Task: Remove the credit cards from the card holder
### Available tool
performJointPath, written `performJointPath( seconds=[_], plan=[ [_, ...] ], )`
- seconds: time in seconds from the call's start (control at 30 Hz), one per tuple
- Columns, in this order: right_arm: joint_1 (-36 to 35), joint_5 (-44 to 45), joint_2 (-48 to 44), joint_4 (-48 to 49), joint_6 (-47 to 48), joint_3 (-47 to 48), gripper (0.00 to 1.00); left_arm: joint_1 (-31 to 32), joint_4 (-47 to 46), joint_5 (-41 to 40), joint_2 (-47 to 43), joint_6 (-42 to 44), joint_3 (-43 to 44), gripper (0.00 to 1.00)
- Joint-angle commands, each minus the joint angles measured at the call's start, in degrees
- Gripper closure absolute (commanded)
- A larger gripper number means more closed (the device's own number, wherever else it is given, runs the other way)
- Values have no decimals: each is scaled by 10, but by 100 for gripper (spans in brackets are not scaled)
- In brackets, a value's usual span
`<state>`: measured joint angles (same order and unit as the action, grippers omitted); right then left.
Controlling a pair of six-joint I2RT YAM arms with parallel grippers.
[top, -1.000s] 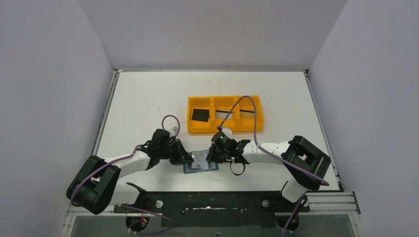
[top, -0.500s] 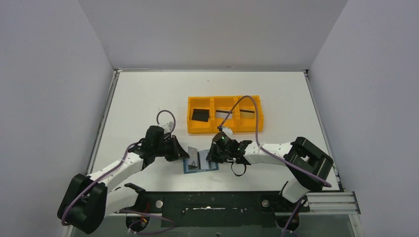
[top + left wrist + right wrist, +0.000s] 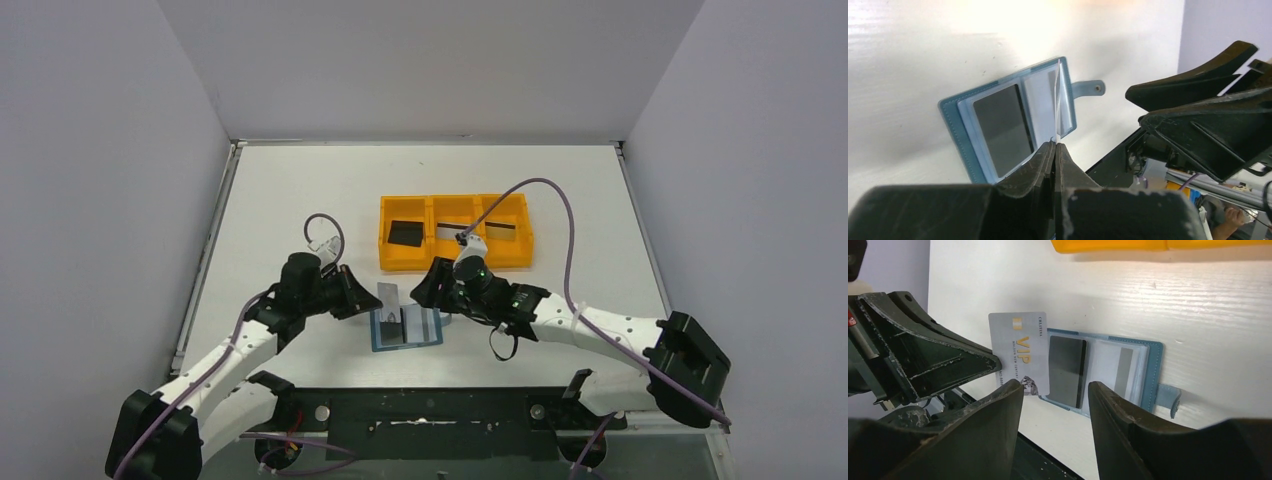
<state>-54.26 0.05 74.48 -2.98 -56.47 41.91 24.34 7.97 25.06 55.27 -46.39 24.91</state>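
Top view: the left arm stretches forward and inward, the left gripper [image 3: 374, 300] clenched on a silver card [image 3: 388, 296] standing upright at the left edge of the open card holder [image 3: 408, 332]; the right gripper [image 3: 431, 296] hovers near its far right corner.

Left wrist: the closed fingertips pinch the card's edge; the holder lies just beyond.

Right wrist: the jaws stand apart, grasping nothing, above the holder; a black card [image 3: 1067, 371] sits in its pocket.

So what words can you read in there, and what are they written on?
"VIP": gold letters on the silver card pinched in the left gripper.
Small print beside and under "VIP" on that card: too small to read for sure.
Dark card in the blue wallet: no writing shows.
Orange tray and the cards in it: no writing can be made out.
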Motion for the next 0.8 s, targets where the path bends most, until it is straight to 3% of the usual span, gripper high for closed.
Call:
performJointPath(
  seconds=[0.0, 0.3, 0.4, 0.63, 0.77],
  plan=[
    [7, 58, -45, 46, 7, -26, 48, -4, -68, 4, -34, -37, 0, 100],
    [9, 143, -156, 134, 10, -117, 43, -4, -151, 26, -67, -94, -36, 100],
    [24, 140, -182, 115, -5, -123, 25, -4, -187, 44, -72, -109, -46, 100],
    [98, -79, -149, 204, 2, -124, 22, -4, -275, 70, -70, -150, -66, 100],
    [104, -157, -103, 273, -10, -121, 25, -4, -325, 84, -62, -175, -76, 100]
  ],
)
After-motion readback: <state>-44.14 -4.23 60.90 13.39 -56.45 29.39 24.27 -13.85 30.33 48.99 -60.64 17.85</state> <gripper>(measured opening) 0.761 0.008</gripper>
